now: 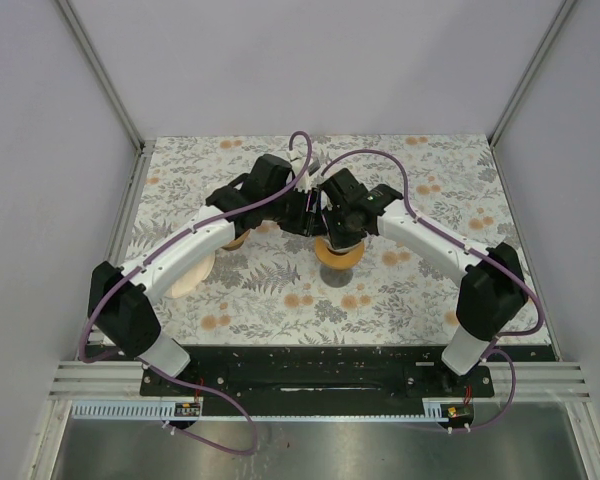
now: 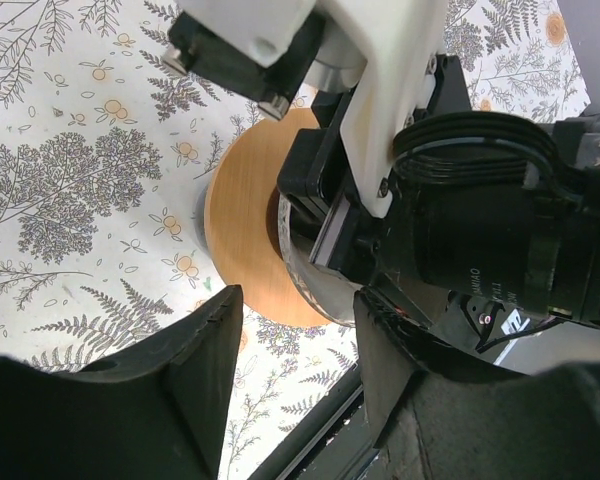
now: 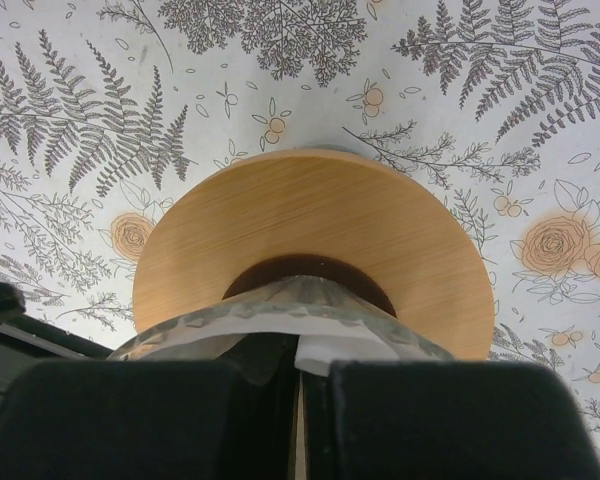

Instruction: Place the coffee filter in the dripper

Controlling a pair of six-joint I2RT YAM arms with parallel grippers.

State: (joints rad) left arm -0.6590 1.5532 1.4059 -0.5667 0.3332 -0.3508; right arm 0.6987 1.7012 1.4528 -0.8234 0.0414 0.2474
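The left claw (image 2: 295,400) is half open and empty, just left of the dripper (image 3: 310,235) in the middle of the surface (image 1: 420,290). The right claw (image 3: 298,375) is directly above it. Its fingers are nearly together and seem to pinch the white coffee filter (image 3: 332,352), which is already inside the glass rim, so I judge the remaining way is straight down.

Overhead view from behind, both wrist cameras close on dripper (image 3: 310,230)

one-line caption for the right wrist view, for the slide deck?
Right gripper pinches the white coffee filter at the glass dripper, wooden collar behind.
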